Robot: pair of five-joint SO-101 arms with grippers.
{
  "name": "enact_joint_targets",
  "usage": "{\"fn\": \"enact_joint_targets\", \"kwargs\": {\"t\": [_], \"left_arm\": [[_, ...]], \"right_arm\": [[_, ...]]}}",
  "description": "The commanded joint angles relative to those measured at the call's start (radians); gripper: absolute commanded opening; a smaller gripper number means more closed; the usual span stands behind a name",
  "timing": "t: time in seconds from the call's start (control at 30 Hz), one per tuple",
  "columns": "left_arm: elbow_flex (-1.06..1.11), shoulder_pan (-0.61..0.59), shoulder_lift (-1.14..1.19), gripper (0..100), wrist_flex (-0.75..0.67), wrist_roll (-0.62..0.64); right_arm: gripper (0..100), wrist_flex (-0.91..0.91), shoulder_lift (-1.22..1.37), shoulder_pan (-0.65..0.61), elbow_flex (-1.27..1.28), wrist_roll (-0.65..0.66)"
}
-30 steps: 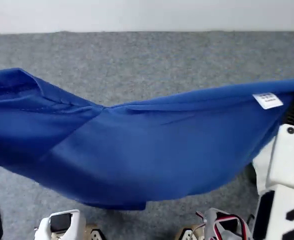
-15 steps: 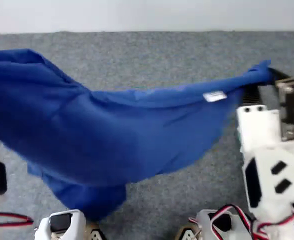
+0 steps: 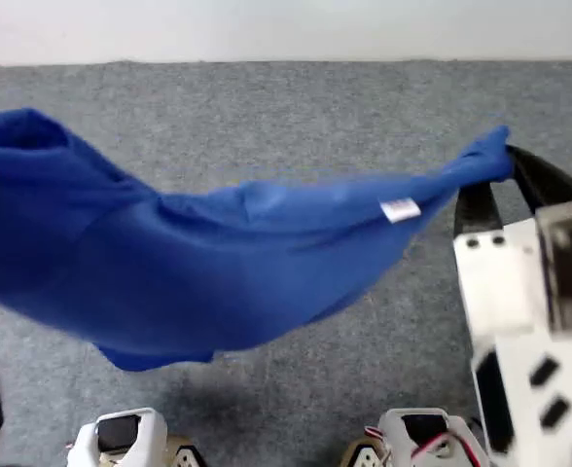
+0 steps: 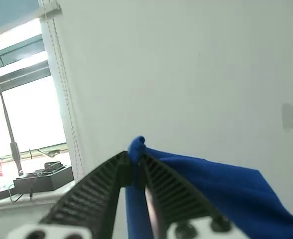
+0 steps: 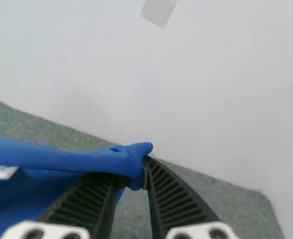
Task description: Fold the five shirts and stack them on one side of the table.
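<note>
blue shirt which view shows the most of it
The high view: the blue shirt hangs stretched above the table, mostly in frame, white tag visible. In each wrist view, a bunched corner sits pinched in that arm's jaws.

Lab or office room set up as a robot test bench. Grey felt-covered table (image 3: 296,107) runs to a bare white wall (image 3: 286,29) at 12 o'clock, with servo arm bases (image 3: 121,438) at 6. Window (image 4: 22,114) with blind cord (image 4: 67,99); black box (image 4: 42,177) on the sill (image 4: 17,204).
</note>
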Motion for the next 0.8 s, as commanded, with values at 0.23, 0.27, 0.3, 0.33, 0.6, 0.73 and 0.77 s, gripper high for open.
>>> {"fn": "enact_joint_targets", "kwargs": {"t": [0.23,0.27,0.3,0.33,0.6,0.73,0.77], "left_arm": [[-0.059,-0.005,0.014,1,0.0,-0.011],[-0.051,-0.005,0.014,1,0.0,-0.011],[-0.041,-0.005,0.014,1,0.0,-0.011],[-0.025,-0.005,0.014,1,-0.003,-0.012],[0.154,-0.005,0.049,1,-0.048,-0.038],[0.2,0.003,0.123,1,-0.081,-0.06],[0.211,0.003,0.149,1,-0.098,-0.061]], "right_arm": [[0.8,-0.035,-0.087,0.002,0.0,-0.031],[0.8,-0.035,-0.087,0.016,0.005,-0.031],[0.8,-0.035,-0.084,0.033,0.006,-0.032],[0.8,-0.035,-0.077,0.05,0.006,-0.032],[0.9,-0.025,0.085,0.07,0.006,-0.031],[0.9,-0.044,0.219,0.07,0.006,-0.026],[0.9,-0.053,0.259,0.07,0.006,-0.026]]}}
